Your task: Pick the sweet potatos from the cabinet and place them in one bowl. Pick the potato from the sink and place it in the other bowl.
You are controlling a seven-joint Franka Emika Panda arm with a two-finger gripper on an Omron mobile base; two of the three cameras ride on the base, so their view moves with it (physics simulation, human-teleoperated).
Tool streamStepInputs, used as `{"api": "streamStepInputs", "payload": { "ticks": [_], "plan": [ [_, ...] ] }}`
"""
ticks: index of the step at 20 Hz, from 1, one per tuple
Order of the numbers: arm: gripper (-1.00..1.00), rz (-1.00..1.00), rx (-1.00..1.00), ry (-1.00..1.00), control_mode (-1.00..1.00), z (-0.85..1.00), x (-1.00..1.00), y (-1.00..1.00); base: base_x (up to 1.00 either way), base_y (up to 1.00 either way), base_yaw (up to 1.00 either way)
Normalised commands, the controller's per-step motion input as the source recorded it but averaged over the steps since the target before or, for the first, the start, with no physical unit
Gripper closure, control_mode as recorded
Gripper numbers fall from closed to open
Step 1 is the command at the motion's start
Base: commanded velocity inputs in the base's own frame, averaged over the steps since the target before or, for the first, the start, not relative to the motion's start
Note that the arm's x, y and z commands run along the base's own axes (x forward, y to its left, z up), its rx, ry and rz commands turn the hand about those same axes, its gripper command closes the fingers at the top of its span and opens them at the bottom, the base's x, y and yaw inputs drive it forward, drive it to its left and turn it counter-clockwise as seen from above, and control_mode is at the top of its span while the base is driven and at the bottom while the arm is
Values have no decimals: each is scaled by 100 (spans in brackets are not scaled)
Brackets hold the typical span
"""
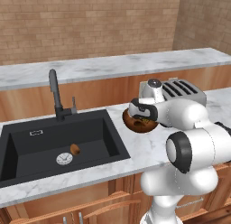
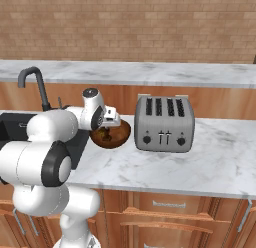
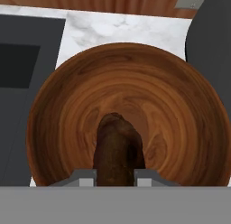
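reddish-brown wood of the round deep bowl (image 3: 126, 114) sits on the marble worktop (image 2: 215, 157) under the tool (image 3: 115, 177), clamped on a dark olive-brown sweet potato (image 3: 117, 148); next, i judge, release it.

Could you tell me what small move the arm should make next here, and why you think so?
Probably open the fingers and let go. In the hand view the gripper grips a dark sweet potato that hangs straight over the middle of the reddish-brown bowl, beside the sink, so it should drop inside.
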Motion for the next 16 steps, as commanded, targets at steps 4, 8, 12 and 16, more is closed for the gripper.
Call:
{"api": "streamStepInputs", "payload": {
  "ticks": [4, 8, 12, 16],
  "plan": [
    [-100, 0, 0, 0, -100, 0, 0, 0, 0, 0, 0],
    [-100, 0, 0, 0, -100, 0, 0, 0, 0, 0, 0],
    [-100, 0, 0, 0, -100, 0, 0, 0, 0, 0, 0],
    [-100, 0, 0, 0, -100, 9, 0, 0, 0, 0, 0]
  ]
}}
